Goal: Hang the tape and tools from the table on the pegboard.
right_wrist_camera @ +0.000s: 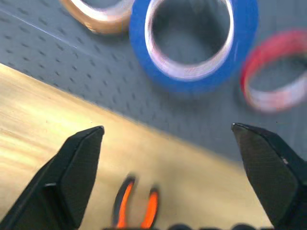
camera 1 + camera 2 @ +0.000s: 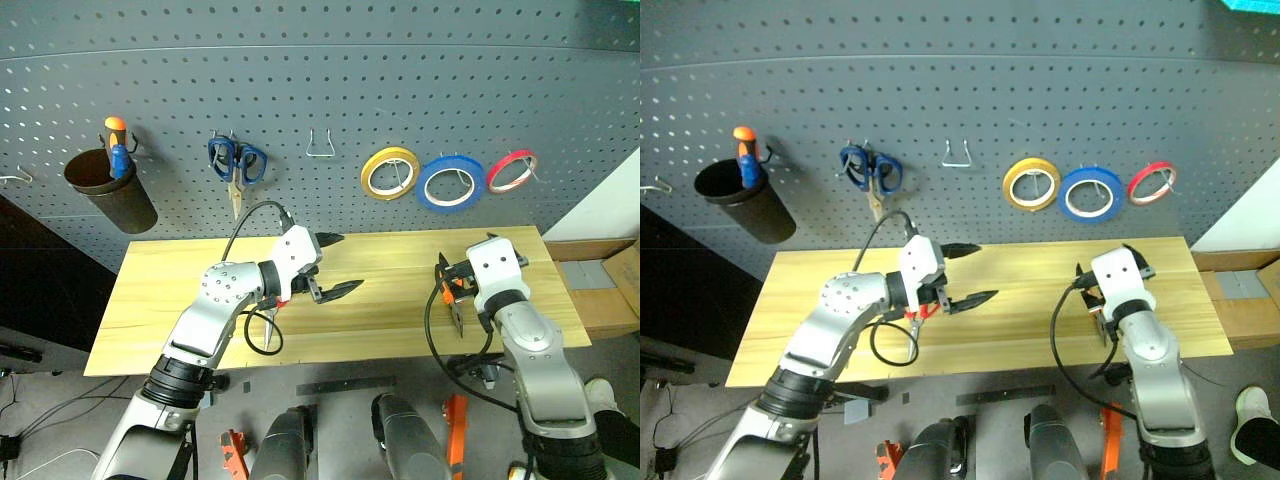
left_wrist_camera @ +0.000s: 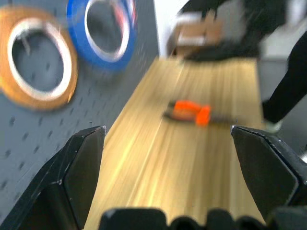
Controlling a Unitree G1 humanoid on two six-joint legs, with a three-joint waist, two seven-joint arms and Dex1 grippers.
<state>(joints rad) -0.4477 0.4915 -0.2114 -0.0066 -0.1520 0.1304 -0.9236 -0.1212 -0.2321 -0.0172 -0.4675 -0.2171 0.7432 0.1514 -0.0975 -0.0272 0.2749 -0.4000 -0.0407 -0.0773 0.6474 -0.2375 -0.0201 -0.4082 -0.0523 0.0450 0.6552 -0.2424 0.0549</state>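
Your perforated grey pegboard [image 2: 300, 90] carries the glossy blue tape [image 2: 451, 183] ring on its hook. The pale wooden table [image 2: 390, 310] lies bare between the arms. Left gripper [image 2: 333, 266] stands spread, empty. Right gripper [image 1: 168, 179] stands spread above the blurred orange-handled pliers [image 1: 134, 206]; scissors and screwdriver are plainly visible.

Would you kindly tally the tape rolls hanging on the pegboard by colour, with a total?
Yellow roll: 1
Blue tape: 1
Red roll: 1
Total on the pegboard: 3
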